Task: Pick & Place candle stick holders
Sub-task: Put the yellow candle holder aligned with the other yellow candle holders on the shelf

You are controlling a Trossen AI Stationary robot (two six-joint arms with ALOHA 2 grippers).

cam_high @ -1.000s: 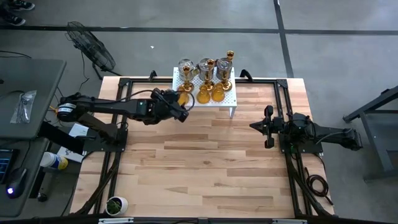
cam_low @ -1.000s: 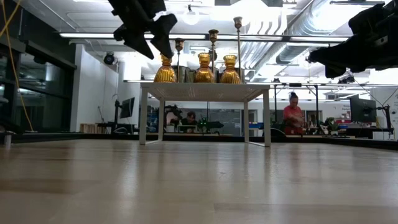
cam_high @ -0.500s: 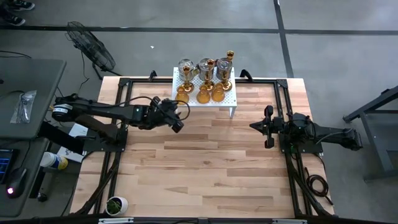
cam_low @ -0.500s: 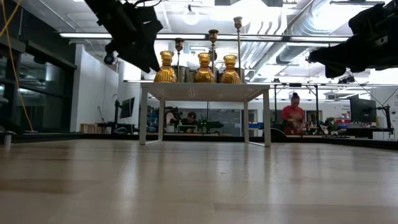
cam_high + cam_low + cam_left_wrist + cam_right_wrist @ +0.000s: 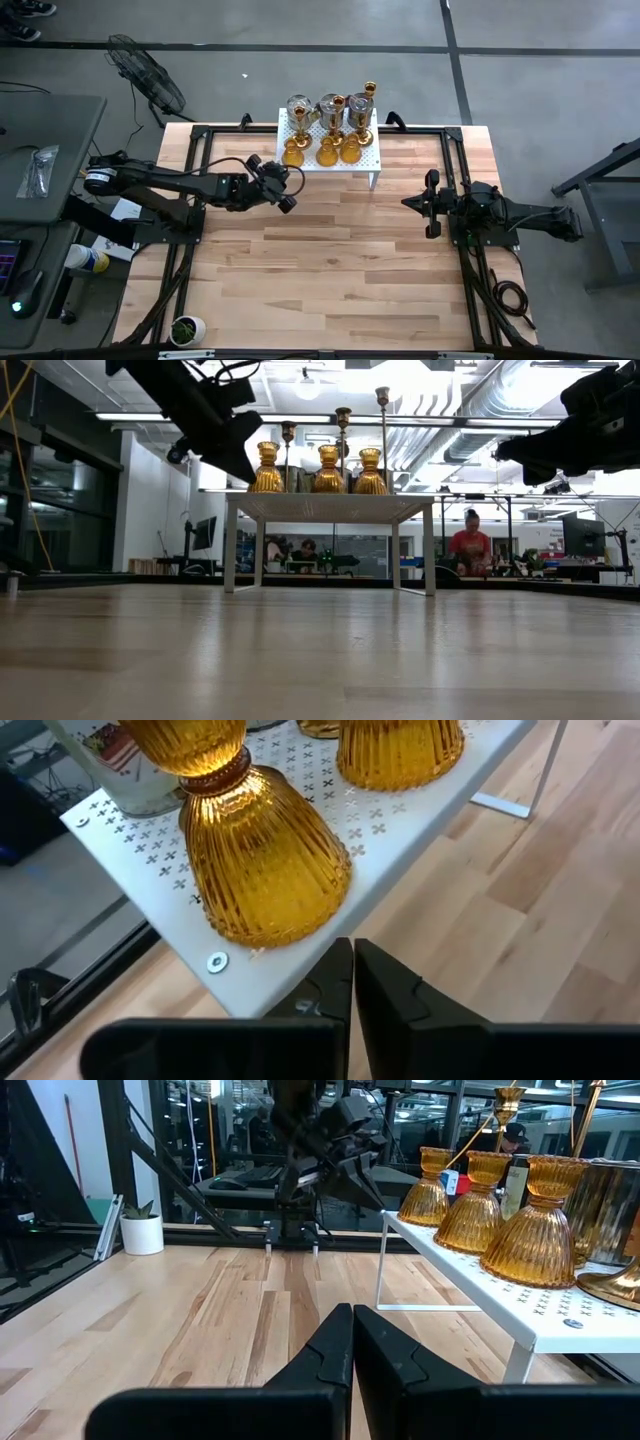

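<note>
The holders (image 5: pixel 330 130) stand together on the white perforated stand (image 5: pixel 368 160) at the far edge of the bench (image 5: pixel 330 260): 3 amber ribbed ones in the front row, silver goblets and slim gold stems behind. The nearest amber holder (image 5: pixel 262 860) sits at the stand's corner, just ahead of the left tool (image 5: pixel 352 982), whose fingers are pressed together and grip nothing. That tool (image 5: pixel 287 202) hangs over the bench just beside the stand's left front corner, raised to about stand height in the low view (image 5: pixel 232 460). The right tool (image 5: pixel 408 202) waits well apart at the bench's right side (fingers together too, nothing held). A small potted plant (image 5: pixel 186 328) stands at the near left corner.
</note>
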